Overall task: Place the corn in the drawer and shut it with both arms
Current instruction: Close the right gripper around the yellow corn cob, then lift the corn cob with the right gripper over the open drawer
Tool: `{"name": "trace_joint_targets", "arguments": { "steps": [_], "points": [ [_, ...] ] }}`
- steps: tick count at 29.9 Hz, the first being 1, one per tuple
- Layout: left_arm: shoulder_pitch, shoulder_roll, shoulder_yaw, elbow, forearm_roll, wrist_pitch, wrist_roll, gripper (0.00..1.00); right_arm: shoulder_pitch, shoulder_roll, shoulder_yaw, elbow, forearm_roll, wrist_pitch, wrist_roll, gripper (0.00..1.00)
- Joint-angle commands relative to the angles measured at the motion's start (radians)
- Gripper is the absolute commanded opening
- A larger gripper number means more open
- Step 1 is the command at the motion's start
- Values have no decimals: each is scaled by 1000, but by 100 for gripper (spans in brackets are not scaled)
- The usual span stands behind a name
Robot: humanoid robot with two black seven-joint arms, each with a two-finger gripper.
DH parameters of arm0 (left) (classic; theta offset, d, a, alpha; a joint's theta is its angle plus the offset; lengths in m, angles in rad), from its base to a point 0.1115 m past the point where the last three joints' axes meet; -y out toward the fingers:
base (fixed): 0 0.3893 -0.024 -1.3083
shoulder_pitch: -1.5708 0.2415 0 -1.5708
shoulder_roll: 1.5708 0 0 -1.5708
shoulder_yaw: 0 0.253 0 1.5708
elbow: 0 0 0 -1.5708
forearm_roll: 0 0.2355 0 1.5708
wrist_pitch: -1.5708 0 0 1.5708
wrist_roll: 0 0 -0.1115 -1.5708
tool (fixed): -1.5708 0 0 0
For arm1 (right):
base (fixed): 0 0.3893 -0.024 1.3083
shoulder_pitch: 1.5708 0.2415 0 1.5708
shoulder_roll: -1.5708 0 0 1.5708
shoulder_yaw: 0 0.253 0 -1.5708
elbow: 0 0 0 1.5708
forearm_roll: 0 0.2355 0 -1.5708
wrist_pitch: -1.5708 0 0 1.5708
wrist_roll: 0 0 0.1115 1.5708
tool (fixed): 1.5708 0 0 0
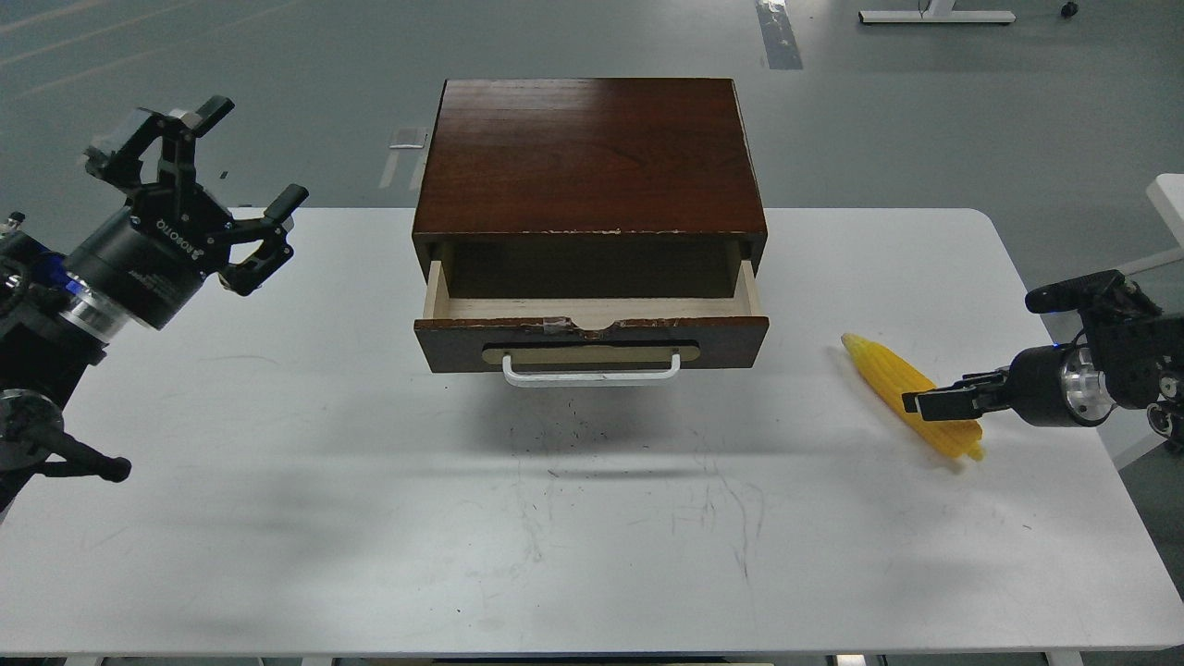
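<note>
1. A dark-brown cabinet (pixel 590 157) stands at the upper centre of the frame, on the far half of a white surface (pixel 370 518).
2. Its drawer (pixel 592 340) is pulled part-way out toward the viewer, showing a pale wood interior; nothing can be seen inside it from this angle.
3. A white bar handle (pixel 590 372) on a tan oval plate runs across the middle of the drawer front.
4. The corn (pixel 888 375) lies on the surface at the right of the frame, well apart from the drawer, its tapered tip pointing to the upper left.
5. The right tool (pixel 925 404) comes in from the right edge and overlaps the thicker end of the corn; its dark fingers are seen too small and end-on to tell whether they are spread or pinching the cob.
6. The left tool (pixel 240 176) hangs at the upper left of the frame, above the surface, fingers spread wide and holding nothing.
7. Fine dark scratch marks (pixel 564 435) speckle the surface in front of the drawer.
</note>
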Motion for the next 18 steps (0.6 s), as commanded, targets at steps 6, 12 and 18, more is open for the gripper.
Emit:
{"name": "trace_joint_targets", "arguments": {
  "steps": [6, 12, 18],
  "points": [
    [0, 1, -1, 0, 0, 0, 1, 99, -8, -1, -4, 3, 1, -2, 0, 9],
    [0, 3, -4, 0, 1, 0, 1, 99, 33, -32, 8, 35, 9, -35, 0, 1],
    [0, 4, -12, 0, 1, 0, 1, 99, 242, -133, 8, 138, 17, -71, 0, 2]
  ]
}}
